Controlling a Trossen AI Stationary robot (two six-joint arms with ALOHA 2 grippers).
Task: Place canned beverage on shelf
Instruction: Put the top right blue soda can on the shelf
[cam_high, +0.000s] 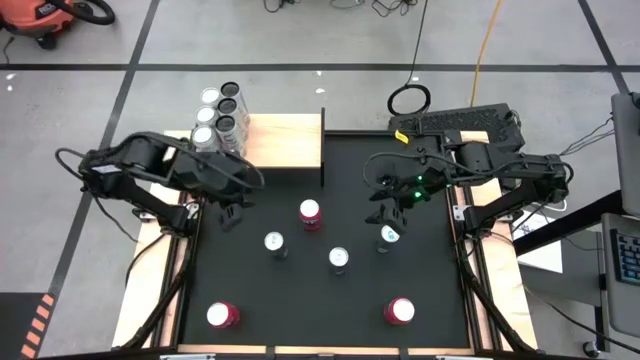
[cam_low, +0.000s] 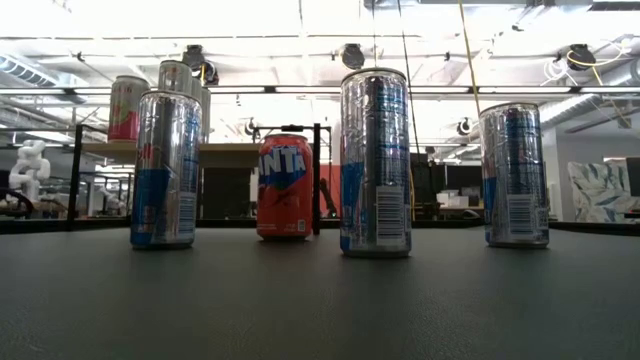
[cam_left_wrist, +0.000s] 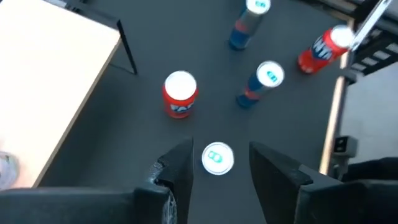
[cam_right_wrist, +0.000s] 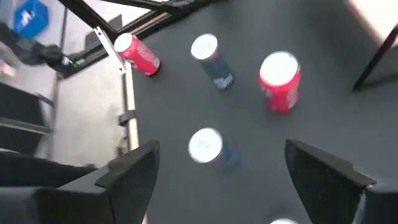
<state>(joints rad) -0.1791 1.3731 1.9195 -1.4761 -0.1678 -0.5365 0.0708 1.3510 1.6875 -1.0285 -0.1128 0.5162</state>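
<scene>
Nearest our low camera stand three slim silver-blue cans; the middle one (cam_low: 375, 160) looms largest. Our left tool (cam_left_wrist: 219, 167) hangs above the desk (cam_high: 330, 300) with its fingers part-way apart over one of these slim cans (cam_left_wrist: 217, 157), not gripping it. Our right tool (cam_right_wrist: 217, 171) waits wide open over the desk's right side. Several cans (cam_high: 222, 115) already sit on the shelf (cam_high: 285, 140) at the far left.
</scene>
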